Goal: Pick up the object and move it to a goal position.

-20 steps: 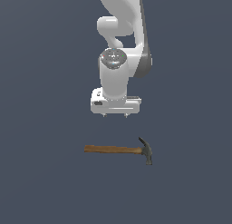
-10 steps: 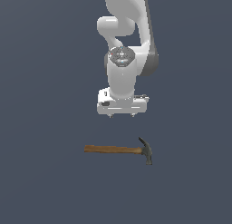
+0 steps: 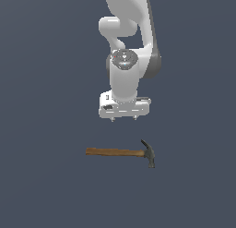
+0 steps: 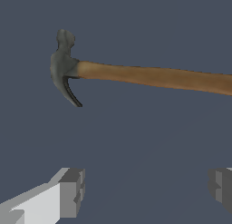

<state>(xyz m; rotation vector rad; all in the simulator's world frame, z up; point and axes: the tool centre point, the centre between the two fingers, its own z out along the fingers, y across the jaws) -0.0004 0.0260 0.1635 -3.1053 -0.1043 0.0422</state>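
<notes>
From my station, the white Panda arm (image 3: 126, 33) stood tall in the exterior view, its upper links rising out of the frame and its wrist pointing straight down. The round joint cap on the wrist faced the camera. Below it the claw (image 3: 123, 118) hung clear of everything, with two short dark fingertips poking from the flat white hand body. In the wrist view I saw the fingertips (image 4: 72, 191) set wide apart with nothing between them, so the claw was spread and held nothing.

The claw hammer (image 3: 122, 153) lay flat on the plain dark grey bench (image 3: 46, 176), below the claw and well apart from it. Its straight brown wooden handle ran across the exterior view, butt end toward that view's left, and its dark grey metal head sat at the end toward that view's right. In the wrist view the hammer (image 4: 136, 73) lay beyond the fingertips, untouched, with the curved claw of its head plainly visible.

I could read no brand, label or writing on the arm or the hammer; a small dark mark on the hand body was too small to make out.
</notes>
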